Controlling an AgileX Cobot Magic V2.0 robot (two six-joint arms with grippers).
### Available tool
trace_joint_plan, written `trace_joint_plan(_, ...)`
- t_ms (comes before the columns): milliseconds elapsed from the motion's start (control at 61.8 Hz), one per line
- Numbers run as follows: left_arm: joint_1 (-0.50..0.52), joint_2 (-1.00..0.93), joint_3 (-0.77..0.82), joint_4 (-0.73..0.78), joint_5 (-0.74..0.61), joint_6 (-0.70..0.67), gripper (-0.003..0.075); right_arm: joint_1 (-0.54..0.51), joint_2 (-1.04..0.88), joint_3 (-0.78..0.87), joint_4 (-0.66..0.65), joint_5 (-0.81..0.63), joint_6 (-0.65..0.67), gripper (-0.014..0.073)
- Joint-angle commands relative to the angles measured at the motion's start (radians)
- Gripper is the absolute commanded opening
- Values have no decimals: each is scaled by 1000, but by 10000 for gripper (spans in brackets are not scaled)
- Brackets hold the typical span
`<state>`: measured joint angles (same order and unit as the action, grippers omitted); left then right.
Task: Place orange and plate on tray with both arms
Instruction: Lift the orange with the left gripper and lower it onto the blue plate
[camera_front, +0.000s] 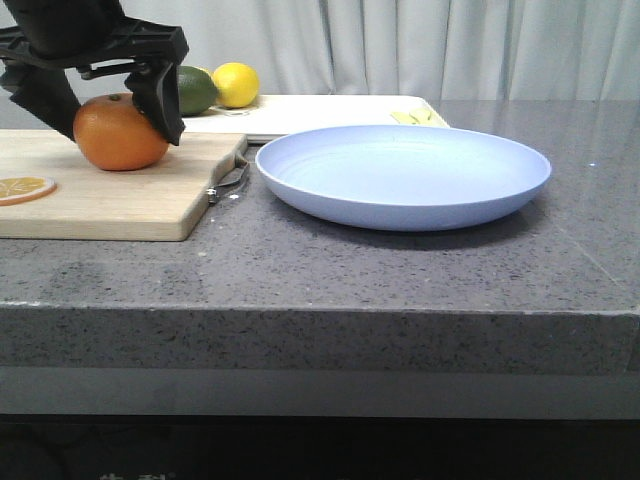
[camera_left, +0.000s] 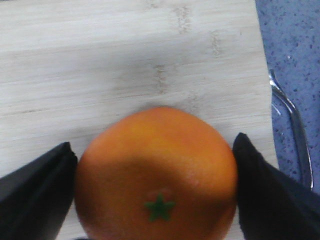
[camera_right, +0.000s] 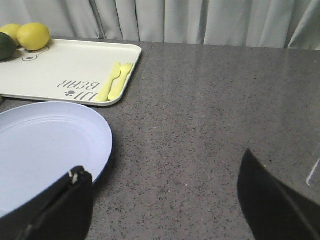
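The orange (camera_front: 118, 138) rests on a pale wooden cutting board (camera_front: 110, 200) at the left. My left gripper (camera_front: 122, 118) is closing on it, one black finger at each side; the left wrist view shows the orange (camera_left: 157, 165) with its green stem dot between the fingers (camera_left: 35, 195). The lavender-blue plate (camera_front: 400, 175) lies on the grey counter in the middle. The cream-white tray (camera_front: 330, 112) lies behind it. My right gripper (camera_right: 165, 195) is open and empty over bare counter, just beside the plate's rim (camera_right: 102, 145); it is out of the front view.
A lemon (camera_front: 235, 83) and a green fruit (camera_front: 196, 90) sit at the tray's far left end. Yellow cutlery (camera_right: 114, 82) lies on the tray (camera_right: 65, 70). An orange slice (camera_front: 22, 187) lies on the board. A metal handle (camera_front: 230, 180) sticks out from the board's right edge.
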<state>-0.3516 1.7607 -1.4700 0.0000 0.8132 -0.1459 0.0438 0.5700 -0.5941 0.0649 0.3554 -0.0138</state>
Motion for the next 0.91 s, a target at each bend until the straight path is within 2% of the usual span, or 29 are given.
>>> trace_joint_plan(0, -8, -46, -33, -8, -32, 2, 461, -3, 3, -38, 3, -84, -10, 603)
trace_joint_plan(113, -8, -46, -33, -8, -38, 2, 329, -3, 3, -38, 3, -84, -10, 603)
trace_joint_plan(227, -8, -48, -50, -6, -31, 2, 262, -3, 3, -38, 3, -84, -10, 603)
trace_joint_plan(388, -31, -50, -135, -11, 13, 2, 259, -3, 3, -38, 3, -84, -10, 603)
trace_joint_plan(582, -131, -48, -231, -11, 26, 4, 259, -3, 3, -38, 3, -84, -10, 603)
trace_joint_plan(890, -300, 7, -247, -11, -119, 6, 259, -3, 3, -38, 3, -83, -10, 603)
